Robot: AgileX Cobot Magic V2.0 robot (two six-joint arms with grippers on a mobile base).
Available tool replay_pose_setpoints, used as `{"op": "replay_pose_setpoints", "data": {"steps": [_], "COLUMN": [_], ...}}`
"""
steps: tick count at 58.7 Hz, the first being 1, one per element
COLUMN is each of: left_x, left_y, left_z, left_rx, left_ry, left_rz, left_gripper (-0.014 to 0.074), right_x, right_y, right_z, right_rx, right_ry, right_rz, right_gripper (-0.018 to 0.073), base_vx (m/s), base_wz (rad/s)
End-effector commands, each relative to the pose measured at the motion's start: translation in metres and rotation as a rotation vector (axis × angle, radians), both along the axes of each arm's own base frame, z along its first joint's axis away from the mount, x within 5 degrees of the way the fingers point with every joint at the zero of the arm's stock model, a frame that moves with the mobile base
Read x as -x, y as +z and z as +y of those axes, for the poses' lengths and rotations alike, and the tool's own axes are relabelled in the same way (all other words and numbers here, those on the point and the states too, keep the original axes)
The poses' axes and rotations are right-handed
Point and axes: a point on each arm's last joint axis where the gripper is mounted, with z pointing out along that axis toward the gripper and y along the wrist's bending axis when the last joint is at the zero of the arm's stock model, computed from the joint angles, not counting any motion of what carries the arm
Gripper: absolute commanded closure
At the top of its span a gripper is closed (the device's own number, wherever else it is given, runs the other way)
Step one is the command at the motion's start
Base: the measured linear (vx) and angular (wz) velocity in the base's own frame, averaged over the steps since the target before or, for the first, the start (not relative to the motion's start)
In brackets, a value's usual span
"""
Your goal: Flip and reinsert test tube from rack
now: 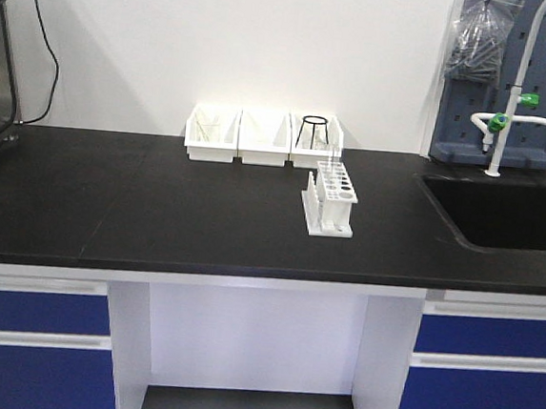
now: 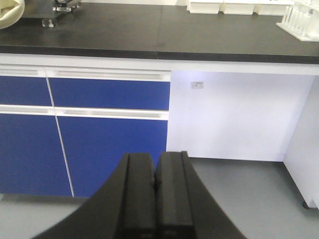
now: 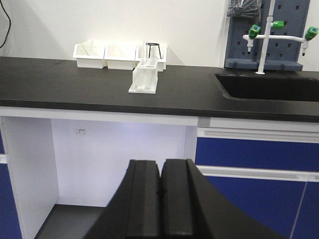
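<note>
Both arms sit low in front of the bench, a little above the height of its top. The left gripper point(image 2: 156, 164) has its fingers pressed together with nothing between them, and so does the right gripper point(image 3: 161, 172).

The step in hand looks like the approach, since neither gripper is near the work. The rack point(image 1: 328, 205) stands on the black tabletop point(image 1: 158, 204), right of centre. It is closer to the right arm, which looks the better choice to reach.

A clear test tube point(image 1: 333, 164) seems to rise from the rack's far end, but it is faint. I would confirm its hole before committing. The gripper should open well before arriving and come down from above. It should take the tube high and lift it straight up clear of the top plate.

The drying pegs and the storage bins point(image 1: 264, 137) just behind the rack leave little room there. The sink point(image 1: 502, 215) lies well to the right.
</note>
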Motion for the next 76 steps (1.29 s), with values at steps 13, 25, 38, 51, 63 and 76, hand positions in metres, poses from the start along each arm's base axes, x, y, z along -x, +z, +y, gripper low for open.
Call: {"op": "replay_pose_setpoints", "data": {"steps": [13, 25, 38, 51, 63, 76], "left_x": [-0.0008, -0.0008, -0.0008, -0.0008, -0.0008, -0.0008], "left_y": [0.0084, 0.0084, 0.0084, 0.0084, 0.0084, 0.0084], "left_z": [-0.0008, -0.0008, -0.0008, -0.0008, -0.0008, -0.0008], "left_rx": [-0.003, -0.003, -0.003, -0.003, -0.003, -0.003], "left_ry": [-0.011, -0.011, -0.011, -0.011, -0.011, -0.011], "left_rz": [-0.098, -0.098, -0.098, -0.098, -0.098, -0.098], "left_gripper": [0.0603, 0.0603, 0.0603, 0.0603, 0.0603, 0.0603], "right_x": [0.0007, 0.0007, 0.0007, 0.0007, 0.0007, 0.0007], "right_y": [0.0075, 0.0075, 0.0075, 0.0075, 0.0075, 0.0075], "right_z": [0.0004, 0.0004, 0.0004, 0.0004, 0.0004, 0.0004], "right_rx": [0.002, 0.002, 0.002, 0.002, 0.002, 0.002], "right_ry": [0.005, 0.005, 0.005, 0.005, 0.005, 0.005], "right_rz": [-0.089, -0.089, -0.089, -0.089, -0.089, -0.090], "right_gripper": [0.0571, 0.0571, 0.0571, 0.0571, 0.0571, 0.0571], "base_vx": [0.36, 0.38, 0.36, 0.35, 0.34, 0.32], "base_wz": [0.05, 0.05, 0.05, 0.06, 0.05, 0.02]}}
